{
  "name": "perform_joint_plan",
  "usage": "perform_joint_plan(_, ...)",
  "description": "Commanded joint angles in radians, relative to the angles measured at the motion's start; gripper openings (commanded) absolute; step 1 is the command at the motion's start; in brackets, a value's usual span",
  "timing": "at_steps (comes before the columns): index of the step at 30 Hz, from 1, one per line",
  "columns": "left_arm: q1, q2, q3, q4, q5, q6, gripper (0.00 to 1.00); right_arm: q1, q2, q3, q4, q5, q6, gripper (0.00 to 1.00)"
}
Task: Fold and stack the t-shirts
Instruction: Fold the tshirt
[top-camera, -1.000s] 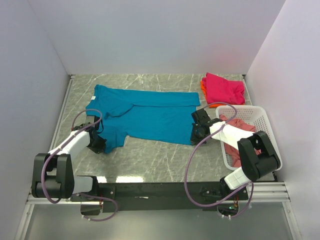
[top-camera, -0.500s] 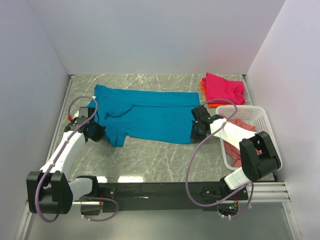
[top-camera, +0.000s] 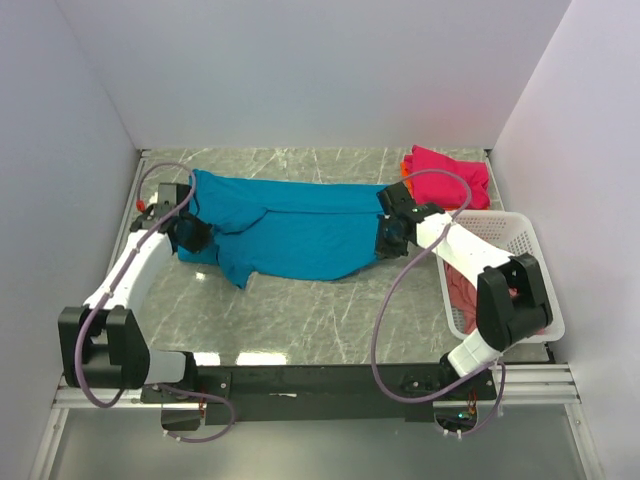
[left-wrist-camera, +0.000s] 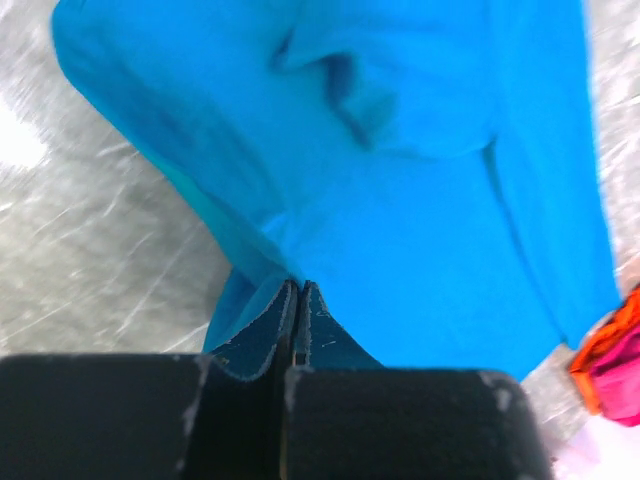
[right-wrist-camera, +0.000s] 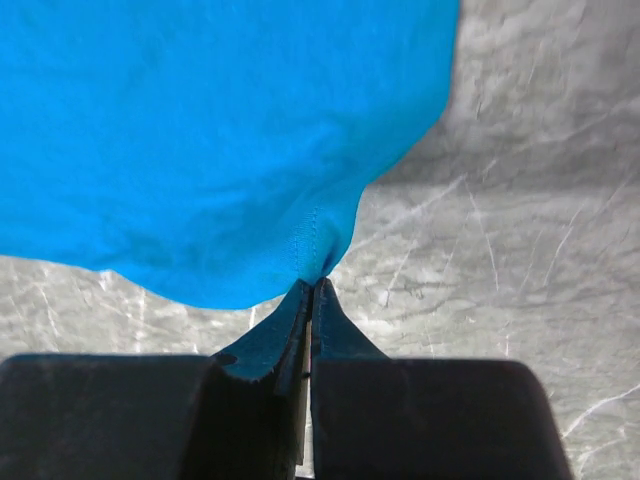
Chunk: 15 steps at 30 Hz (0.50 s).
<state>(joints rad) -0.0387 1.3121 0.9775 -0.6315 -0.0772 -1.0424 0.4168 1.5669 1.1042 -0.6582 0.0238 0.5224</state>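
Note:
The teal-blue t-shirt (top-camera: 290, 225) lies partly folded across the middle of the table; it also fills the left wrist view (left-wrist-camera: 400, 180) and the right wrist view (right-wrist-camera: 200, 130). My left gripper (top-camera: 188, 236) is shut on its left edge (left-wrist-camera: 298, 284). My right gripper (top-camera: 390, 236) is shut on its right hem (right-wrist-camera: 314, 282), held a little above the table. The magenta-pink t-shirt (top-camera: 448, 176) lies folded at the back right on the orange t-shirt (top-camera: 407, 172). The dusty salmon-pink t-shirt (top-camera: 470, 285) lies crumpled in the basket.
The white lattice basket (top-camera: 530, 250) stands at the right edge, beside my right arm. White walls close in the grey marble table (top-camera: 300, 310) on three sides. The black base rail (top-camera: 300, 380) runs along the near edge.
Both grippers have moved toward the back of the table, carrying the near edge of the teal-blue t-shirt over the rest of it. The shirt now looks narrower front to back.

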Motion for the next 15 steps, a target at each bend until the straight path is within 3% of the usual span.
perform_joint_plan(1,0.006,0.035,0.120,0.027,-0.030,-0.019,0.01,-0.006,0.028,0.091,-0.058,0.034,-0.016,0.00)
perform_joint_plan(15,0.036,0.199,0.342,0.072,-0.076,-0.024,0.01,-0.104,0.156,0.299,-0.106,0.013,-0.053,0.00)
